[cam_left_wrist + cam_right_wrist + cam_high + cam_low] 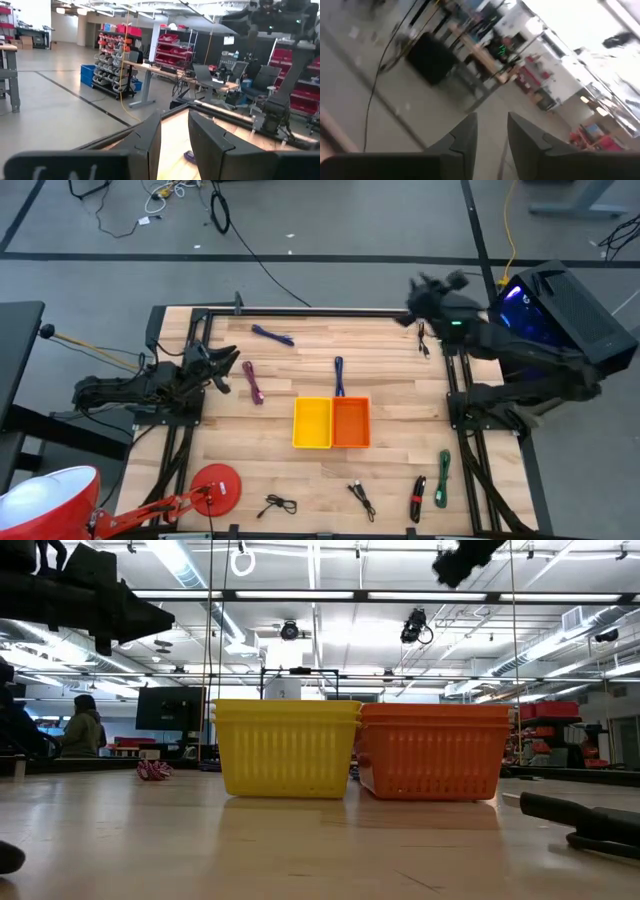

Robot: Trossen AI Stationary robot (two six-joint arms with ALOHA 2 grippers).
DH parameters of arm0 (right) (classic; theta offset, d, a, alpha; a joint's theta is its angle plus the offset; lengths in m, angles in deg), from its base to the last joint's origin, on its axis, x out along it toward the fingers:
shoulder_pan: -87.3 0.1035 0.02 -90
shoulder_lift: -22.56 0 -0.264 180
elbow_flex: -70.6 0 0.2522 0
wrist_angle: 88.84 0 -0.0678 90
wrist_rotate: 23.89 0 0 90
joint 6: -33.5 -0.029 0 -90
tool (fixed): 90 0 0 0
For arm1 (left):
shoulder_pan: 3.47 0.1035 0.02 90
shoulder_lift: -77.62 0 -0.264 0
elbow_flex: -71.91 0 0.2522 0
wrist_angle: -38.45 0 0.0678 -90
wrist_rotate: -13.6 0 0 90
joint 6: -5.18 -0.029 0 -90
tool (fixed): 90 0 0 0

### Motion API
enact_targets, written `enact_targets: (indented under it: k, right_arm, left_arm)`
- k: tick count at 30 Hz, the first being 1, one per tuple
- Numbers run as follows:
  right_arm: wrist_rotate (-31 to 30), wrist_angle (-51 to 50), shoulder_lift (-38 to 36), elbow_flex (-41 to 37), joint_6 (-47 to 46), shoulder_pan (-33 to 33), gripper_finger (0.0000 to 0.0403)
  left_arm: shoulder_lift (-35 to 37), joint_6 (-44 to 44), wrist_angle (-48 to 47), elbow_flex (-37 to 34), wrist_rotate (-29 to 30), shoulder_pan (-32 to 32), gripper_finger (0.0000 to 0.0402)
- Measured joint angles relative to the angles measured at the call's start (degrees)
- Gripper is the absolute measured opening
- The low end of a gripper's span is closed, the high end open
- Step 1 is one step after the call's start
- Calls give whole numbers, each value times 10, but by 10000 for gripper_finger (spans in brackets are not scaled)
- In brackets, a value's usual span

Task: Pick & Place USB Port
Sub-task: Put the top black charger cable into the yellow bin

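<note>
Several coiled USB cables lie flat on the wooden table: a magenta one (253, 382) (153, 770), two blue ones (272, 335) (339, 375), a dark one (424, 340), a green one (443, 477), a red-and-black one (418, 498) and two black ones (362, 498) (277, 505). My left gripper (230, 367) (175, 117) is open, raised at the table's left side, just left of the magenta cable. My right gripper (415, 290) (492, 117) is open, held high over the far right corner, near the dark cable. Neither holds anything.
A yellow bin (312, 423) (285, 750) and an orange bin (351, 423) (432, 750) stand side by side mid-table. A red lamp (215, 488) sits at the near left corner. A metal frame rail (320, 311) borders the far edge. People show in the room beyond (85, 730).
</note>
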Motion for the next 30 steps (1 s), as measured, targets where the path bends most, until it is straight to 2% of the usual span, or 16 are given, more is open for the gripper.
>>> enact_targets:
  k: [3,5,6,9,11,16,21,26,30]
  right_arm:
    - [-36,-135,51,0,-51,-30,110]
    - [-34,-259,74,0,-127,-55,110]
    - [-12,-314,84,0,-187,-66,110]
    - [122,-439,101,-4,-326,-116,110]
    - [146,-480,98,-16,-369,-145,110]
    - [173,-459,49,-78,-380,-194,117]
    - [305,-371,-20,-157,-377,-245,153]
    - [374,-298,-63,-224,-385,-273,201]
    - [431,-235,-69,-266,-410,-284,237]
  left_arm:
    - [0,12,-18,0,0,0,103]
    - [0,21,-31,0,0,0,103]
    - [0,21,-36,0,0,0,103]
    - [0,21,-36,0,0,0,103]
    - [0,21,-36,0,0,0,103]
    - [0,23,-36,0,0,0,103]
    - [0,24,-36,0,0,0,103]
    - [0,24,-35,0,0,0,103]
    - [0,35,-35,0,0,0,103]
